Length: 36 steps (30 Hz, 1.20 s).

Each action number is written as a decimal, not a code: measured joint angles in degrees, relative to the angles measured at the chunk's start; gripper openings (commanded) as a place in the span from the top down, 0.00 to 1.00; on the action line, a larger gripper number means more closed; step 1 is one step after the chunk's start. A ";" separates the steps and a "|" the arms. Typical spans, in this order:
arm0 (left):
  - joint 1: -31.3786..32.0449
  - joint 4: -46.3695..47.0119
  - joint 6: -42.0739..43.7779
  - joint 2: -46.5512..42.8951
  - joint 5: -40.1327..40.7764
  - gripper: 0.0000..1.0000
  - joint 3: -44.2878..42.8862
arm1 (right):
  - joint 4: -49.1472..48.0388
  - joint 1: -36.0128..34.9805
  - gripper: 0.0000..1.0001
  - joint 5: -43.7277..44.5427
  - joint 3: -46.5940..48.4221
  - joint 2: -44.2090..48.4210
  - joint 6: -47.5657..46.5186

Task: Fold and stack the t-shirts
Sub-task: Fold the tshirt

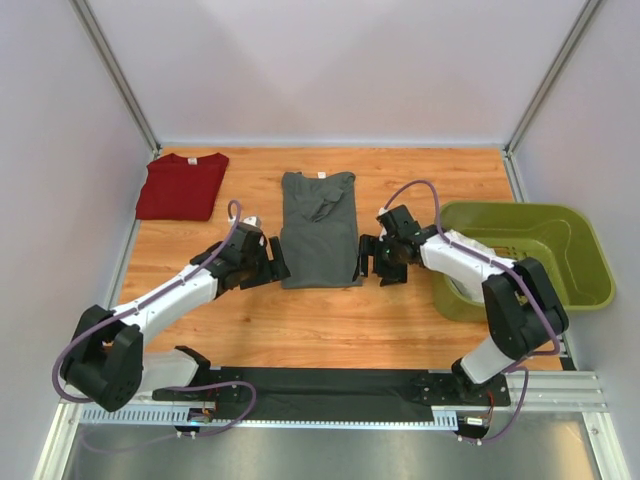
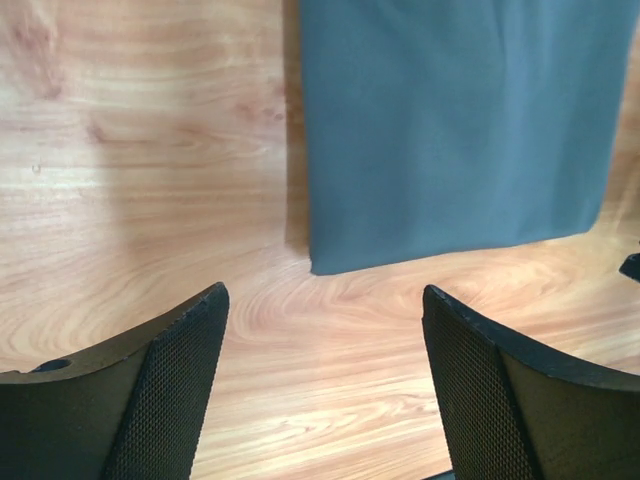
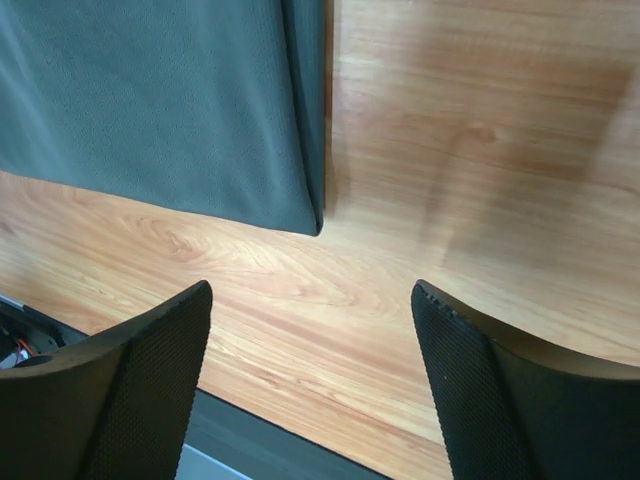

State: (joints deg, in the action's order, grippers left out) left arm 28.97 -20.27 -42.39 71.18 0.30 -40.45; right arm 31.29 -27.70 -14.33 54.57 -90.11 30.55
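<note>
Noted left pincer (image 2: 325,300) spread wide, gripping nothing, poised just off the near-left hem corner of the dark grey t-shirt (image 1: 318,232). Same for right pincer (image 3: 310,295): spread wide, empty, just off the near-right corner. Grey tee flat mid-surface (image 1: 330,330), folded to a narrow strip, collar at the far end. Dark red t-shirt (image 1: 182,186) folded at far left; olive-green basket (image 1: 462,300) at right.

Risks, as judged:
- Pinching only the top layer, letting the side folds fall open.
- Uneven lift between sides, skewing the fold.
- Pads skidding on wood and missing the thin cloth.
</note>
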 measured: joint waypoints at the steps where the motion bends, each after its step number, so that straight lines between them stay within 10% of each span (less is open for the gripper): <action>1: 0.07 0.15 -0.24 0.00 -0.15 0.18 0.61 | -0.61 -0.33 0.25 -0.26 -0.44 -0.26 0.20; 28: 0.15 15.45 -4.83 10.08 -3.34 0.33 5.14 | -12.31 -1.81 0.98 -3.37 -0.94 -9.62 3.56; 36: 0.13 18.27 -5.73 11.67 -4.28 0.36 5.03 | -12.74 -1.86 1.00 -3.58 -0.94 -9.94 3.76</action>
State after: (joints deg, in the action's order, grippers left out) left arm 29.10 -2.00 -48.12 82.85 -3.99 -35.42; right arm 18.55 -29.56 -17.91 53.63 -100.05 34.30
